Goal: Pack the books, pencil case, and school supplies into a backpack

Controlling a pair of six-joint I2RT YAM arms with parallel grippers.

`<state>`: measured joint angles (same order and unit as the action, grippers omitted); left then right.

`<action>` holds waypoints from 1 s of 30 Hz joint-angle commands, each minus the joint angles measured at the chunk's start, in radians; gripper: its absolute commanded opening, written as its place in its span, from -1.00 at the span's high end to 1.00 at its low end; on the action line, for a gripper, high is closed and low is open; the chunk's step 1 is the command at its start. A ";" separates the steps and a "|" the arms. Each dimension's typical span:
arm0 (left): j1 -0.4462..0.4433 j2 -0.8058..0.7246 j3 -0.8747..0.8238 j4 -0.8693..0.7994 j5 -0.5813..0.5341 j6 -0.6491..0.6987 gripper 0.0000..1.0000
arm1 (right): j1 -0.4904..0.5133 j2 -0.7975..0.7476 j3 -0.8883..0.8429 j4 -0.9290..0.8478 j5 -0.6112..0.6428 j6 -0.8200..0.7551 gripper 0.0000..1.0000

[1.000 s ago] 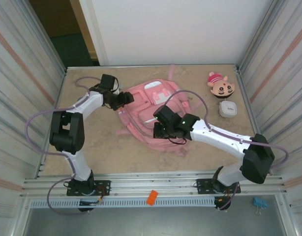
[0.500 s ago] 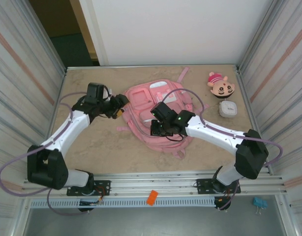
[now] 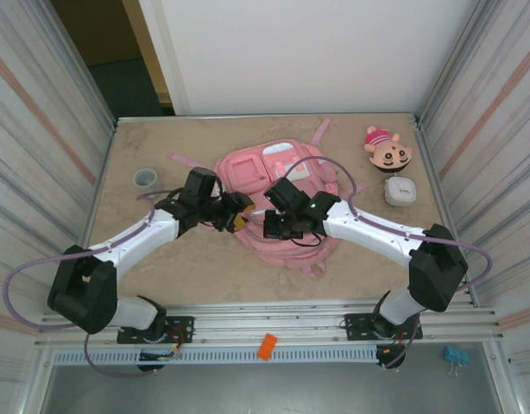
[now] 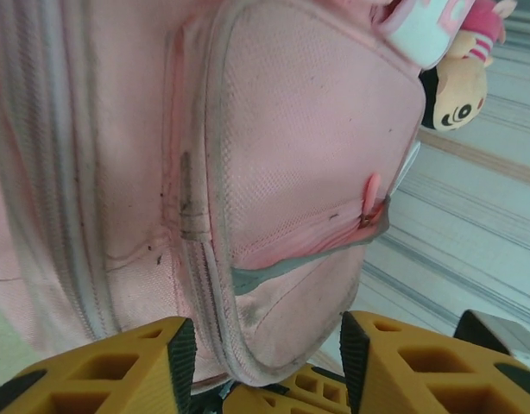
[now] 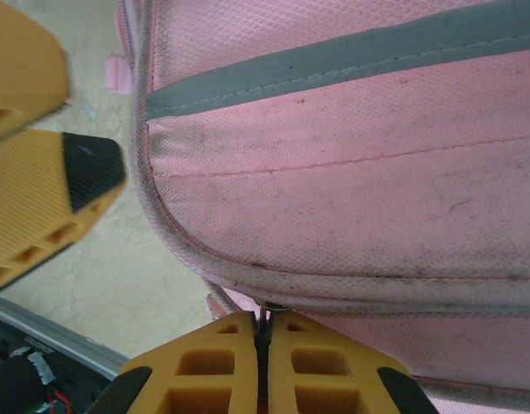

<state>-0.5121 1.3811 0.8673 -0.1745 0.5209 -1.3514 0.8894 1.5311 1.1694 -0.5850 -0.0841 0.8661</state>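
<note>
The large pink fabric backpack (image 3: 243,172) lies flat mid-table, and you look to be at the zip step, though I cannot tell whether opening or closing. Your right gripper (image 5: 263,332) is clenched on what seems a small metal zip pull (image 5: 267,307). The left gripper (image 4: 261,362) stands half-parted astride the bag's edge, so brace there, then draw the zip along.

The pink backpack (image 3: 248,177) lies flat at centre, white-trimmed pockets facing up.
</note>
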 commanded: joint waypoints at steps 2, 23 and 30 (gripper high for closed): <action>-0.022 0.046 -0.003 0.079 0.007 -0.046 0.10 | -0.005 0.000 0.038 0.025 -0.019 -0.032 1.00; 0.261 -0.031 0.052 -0.271 0.067 0.349 1.00 | -0.211 -0.252 -0.122 -0.158 0.025 -0.082 1.00; 0.280 -0.041 0.058 -0.279 0.074 0.395 0.76 | -0.211 -0.259 -0.135 -0.073 -0.034 -0.084 1.00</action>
<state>-0.2607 1.3834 0.9138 -0.4046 0.6434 -1.0157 0.6857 1.2953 1.0431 -0.6346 -0.1246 0.7994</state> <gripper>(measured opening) 0.105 0.066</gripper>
